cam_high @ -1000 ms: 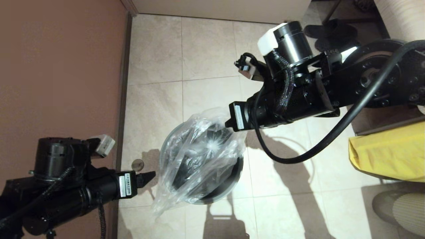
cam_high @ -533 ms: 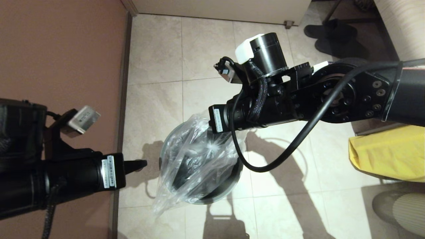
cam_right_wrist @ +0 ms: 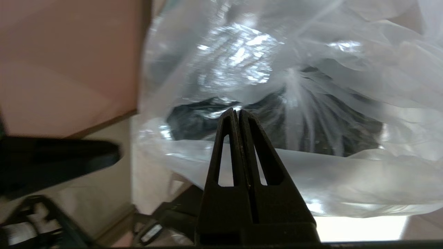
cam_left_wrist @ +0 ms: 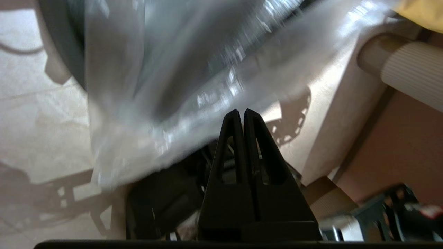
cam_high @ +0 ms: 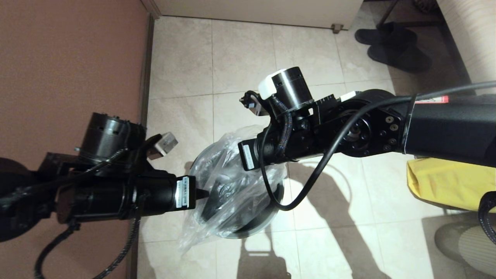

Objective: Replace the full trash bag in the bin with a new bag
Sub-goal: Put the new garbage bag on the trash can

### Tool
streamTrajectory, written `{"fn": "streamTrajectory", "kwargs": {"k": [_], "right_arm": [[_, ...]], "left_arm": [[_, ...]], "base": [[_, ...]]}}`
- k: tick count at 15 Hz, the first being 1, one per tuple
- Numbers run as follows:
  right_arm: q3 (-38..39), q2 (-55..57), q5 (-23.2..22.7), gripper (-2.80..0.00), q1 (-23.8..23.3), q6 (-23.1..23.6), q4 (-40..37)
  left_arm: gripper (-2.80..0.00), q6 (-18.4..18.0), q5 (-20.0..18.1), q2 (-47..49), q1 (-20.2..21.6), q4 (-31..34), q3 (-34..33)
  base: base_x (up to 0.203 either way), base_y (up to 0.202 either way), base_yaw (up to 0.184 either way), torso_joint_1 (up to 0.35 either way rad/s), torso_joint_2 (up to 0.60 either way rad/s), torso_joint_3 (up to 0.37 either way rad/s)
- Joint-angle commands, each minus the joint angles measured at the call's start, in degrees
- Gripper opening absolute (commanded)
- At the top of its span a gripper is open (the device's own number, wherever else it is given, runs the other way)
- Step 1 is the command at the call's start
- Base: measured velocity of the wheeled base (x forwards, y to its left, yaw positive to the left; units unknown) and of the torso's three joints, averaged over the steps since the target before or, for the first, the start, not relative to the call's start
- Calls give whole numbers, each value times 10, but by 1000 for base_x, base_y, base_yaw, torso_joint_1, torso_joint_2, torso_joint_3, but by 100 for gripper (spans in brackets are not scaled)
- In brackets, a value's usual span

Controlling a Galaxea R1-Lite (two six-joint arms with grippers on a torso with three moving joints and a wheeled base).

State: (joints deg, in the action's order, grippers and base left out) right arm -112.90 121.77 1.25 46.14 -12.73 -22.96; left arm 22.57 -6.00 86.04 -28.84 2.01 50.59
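The bin (cam_high: 267, 217) stands on the tiled floor, its grey rim showing at the near right. The new bag (cam_high: 228, 182), clear and crinkly, drapes over its mouth and hangs down the near-left side. My right gripper (cam_right_wrist: 237, 110) is shut on the bag's raised far edge, above the bin's far side. The film (cam_right_wrist: 346, 180) runs across behind its fingers. In the head view those fingers are hidden under the wrist. My left gripper (cam_high: 204, 192) is shut with nothing in it, its tips (cam_left_wrist: 241, 110) at the bag's left side. No full trash bag is in view.
A brown wall (cam_high: 69, 58) runs close along the left. A yellow sack (cam_high: 449, 182) lies to the right, with a pale ribbed object (cam_high: 472, 244) nearer me. Black slippers (cam_high: 391, 42) sit at the far right. The right arm's cable (cam_high: 294, 201) loops over the bin.
My left gripper closed, then swung from beside the wall across to the bag's left side. The right gripper moved left and lower over the bin, while the bag stayed where it was.
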Motion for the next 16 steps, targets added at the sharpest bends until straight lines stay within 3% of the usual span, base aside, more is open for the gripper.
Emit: {"fn": "streamTrajectory", "kwargs": {"k": [1, 8, 13, 16], "right_arm": [[0, 14, 13, -280, -1, 14, -21], [0, 14, 35, -280, -8, 30, -86], [4, -10, 49, -280, -6, 22, -177], [12, -8, 48, -280, 9, -15, -189]], "left_arm": [[-280, 0, 0, 87, 7, -32, 6], [-280, -11, 7, 207, 32, -81, 96], [-280, -10, 28, 192, 83, -76, 148], [-280, -9, 28, 161, 91, -75, 147]], "base": [[0, 0, 0, 0, 0, 0], [0, 0, 0, 0, 0, 0], [0, 0, 0, 0, 0, 0], [0, 0, 0, 0, 0, 0]]}}
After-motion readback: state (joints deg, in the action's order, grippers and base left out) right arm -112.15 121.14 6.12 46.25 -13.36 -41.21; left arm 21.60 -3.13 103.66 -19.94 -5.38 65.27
